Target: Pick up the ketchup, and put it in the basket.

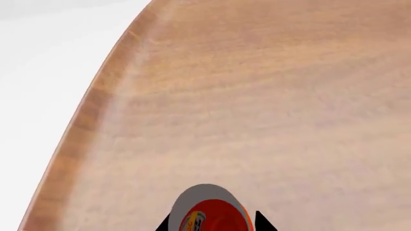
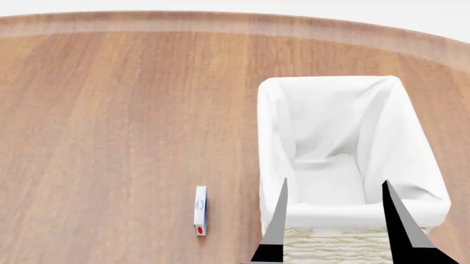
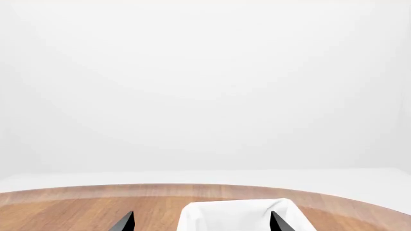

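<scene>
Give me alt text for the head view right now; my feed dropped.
A cream wicker basket with a white cloth liner stands at the right of a round wooden table, its inside empty. The right gripper, fingers spread wide, is in front of its near end. A small white box lies to the basket's left. No ketchup bottle shows here.

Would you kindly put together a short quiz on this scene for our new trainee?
1. True or false: the ketchup already lies in the basket.
2. In the head view, the right end effector is: A) open, B) shut, C) out of view.
3. What lies on the table to the left of the basket in the head view?

Key:
1. False: the basket's liner holds nothing.
2. A.
3. A small white box.
</scene>
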You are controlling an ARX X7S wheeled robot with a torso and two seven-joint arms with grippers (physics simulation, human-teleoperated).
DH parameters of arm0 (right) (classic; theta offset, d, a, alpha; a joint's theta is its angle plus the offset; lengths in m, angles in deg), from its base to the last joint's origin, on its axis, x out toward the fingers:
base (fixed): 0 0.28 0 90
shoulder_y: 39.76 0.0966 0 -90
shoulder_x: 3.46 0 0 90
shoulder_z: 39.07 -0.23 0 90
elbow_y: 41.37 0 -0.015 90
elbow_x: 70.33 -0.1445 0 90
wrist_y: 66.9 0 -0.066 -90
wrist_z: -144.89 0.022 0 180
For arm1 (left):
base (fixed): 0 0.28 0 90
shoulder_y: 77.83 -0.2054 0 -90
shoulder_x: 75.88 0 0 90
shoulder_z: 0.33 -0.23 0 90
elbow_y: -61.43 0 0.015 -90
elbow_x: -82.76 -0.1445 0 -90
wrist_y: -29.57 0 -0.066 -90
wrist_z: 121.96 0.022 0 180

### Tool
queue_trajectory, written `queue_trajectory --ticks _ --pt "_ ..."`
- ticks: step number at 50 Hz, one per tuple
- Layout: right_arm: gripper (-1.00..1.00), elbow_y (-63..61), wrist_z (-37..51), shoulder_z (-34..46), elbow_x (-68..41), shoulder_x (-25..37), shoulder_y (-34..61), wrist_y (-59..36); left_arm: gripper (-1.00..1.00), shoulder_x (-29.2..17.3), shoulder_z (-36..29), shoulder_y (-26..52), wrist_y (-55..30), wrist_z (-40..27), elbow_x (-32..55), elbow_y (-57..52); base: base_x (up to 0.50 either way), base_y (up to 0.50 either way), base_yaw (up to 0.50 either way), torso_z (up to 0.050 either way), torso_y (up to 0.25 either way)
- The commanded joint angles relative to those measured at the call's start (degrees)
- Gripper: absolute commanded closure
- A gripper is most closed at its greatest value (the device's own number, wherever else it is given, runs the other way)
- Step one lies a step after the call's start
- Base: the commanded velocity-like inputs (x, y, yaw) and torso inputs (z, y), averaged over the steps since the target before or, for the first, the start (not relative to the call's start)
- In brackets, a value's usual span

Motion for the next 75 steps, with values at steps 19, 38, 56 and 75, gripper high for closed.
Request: queue_trajectory --ticks 19,38,56,75 --pt "-1.00 0.38 0.23 0.69 -0.06 0.35 0.11 0.69 1.00 -4.51 0.48 -1.17 -2.53 5.23 15.14 -17.96 0.00 0.00 0.00 0.000 0.000" --pt "-1.00 -0.66 1.24 0.02 -1.18 1.35 0.55 0.46 1.00 -20.69 -6.95 11.94 -11.25 0.49 37.14 -30.19 0.00 0.00 0.00 0.000 0.000" --pt "-1.00 -1.70 2.26 -0.77 -2.35 2.54 0.50 1.09 1.00 -40.68 -31.09 41.62 -19.03 -5.45 54.72 -23.80 0.00 0.00 0.00 0.000 0.000" --pt "-1.00 -1.12 1.90 0.27 -2.19 2.68 0.49 2.32 1.00 -41.31 -58.64 82.85 -33.57 -1.05 61.52 -8.38 0.00 0.00 0.00 0.000 0.000"
